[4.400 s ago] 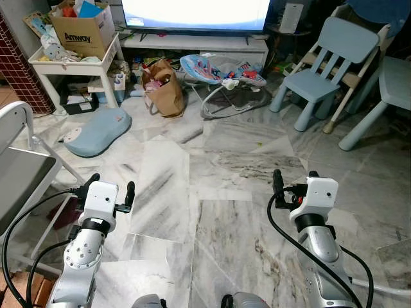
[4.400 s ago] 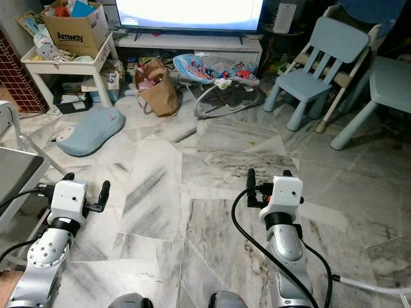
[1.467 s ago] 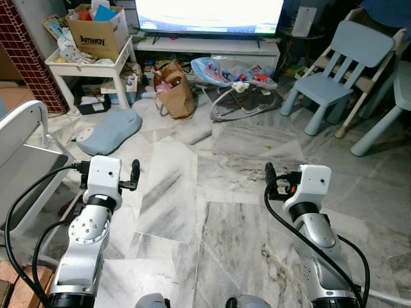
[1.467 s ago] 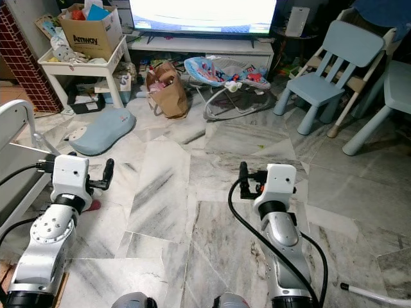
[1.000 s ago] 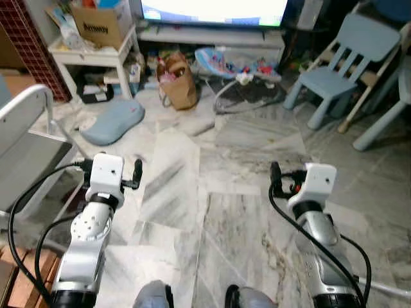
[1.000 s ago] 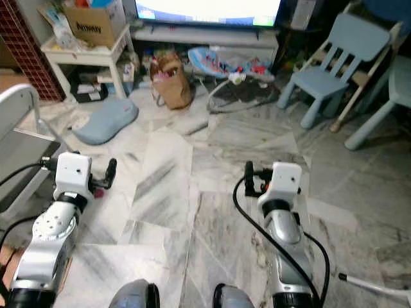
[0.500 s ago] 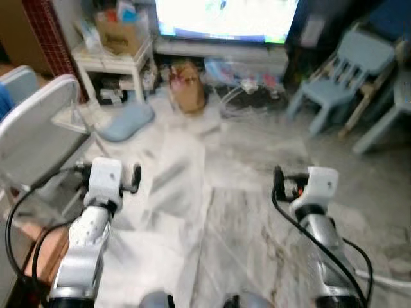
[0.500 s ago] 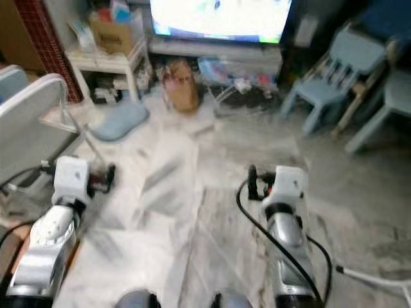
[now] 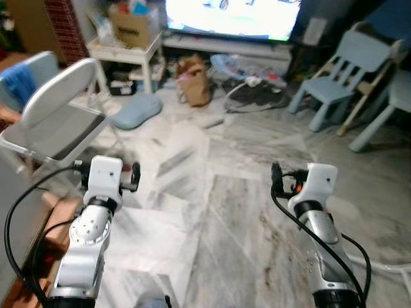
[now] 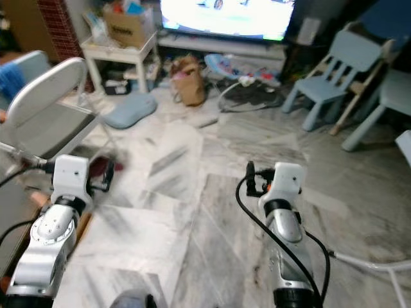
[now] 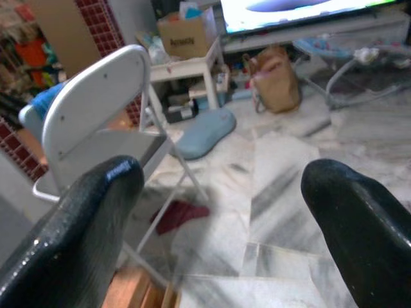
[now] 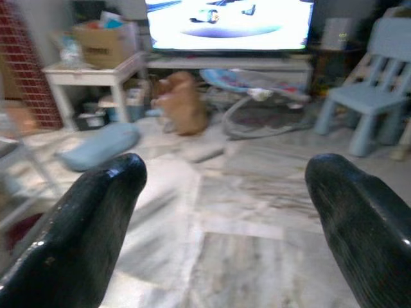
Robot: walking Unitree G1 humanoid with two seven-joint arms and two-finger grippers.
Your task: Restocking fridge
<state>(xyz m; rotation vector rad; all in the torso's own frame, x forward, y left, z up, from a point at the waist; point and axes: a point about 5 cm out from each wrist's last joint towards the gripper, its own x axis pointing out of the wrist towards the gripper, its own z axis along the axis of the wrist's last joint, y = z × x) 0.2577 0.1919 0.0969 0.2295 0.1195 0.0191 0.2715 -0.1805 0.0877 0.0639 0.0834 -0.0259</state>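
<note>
Both arms are held out low over a grey marble floor in a living room. My left gripper is open with nothing between its black fingers; past them the left wrist view looks at a white folding chair. My right gripper is open too, with nothing between its fingers, and points towards the lit television.
The white folding chair stands close on my left, a blue cushion and brown paper bag beyond it. A white side table carries a cardboard box. Pale blue child's chairs stand at right. A white tubular furniture leg lies near my right.
The camera has swung left and the picture has sharpened, bringing the folding chair further into view. Both arms keep the same pose with the fingers open.
</note>
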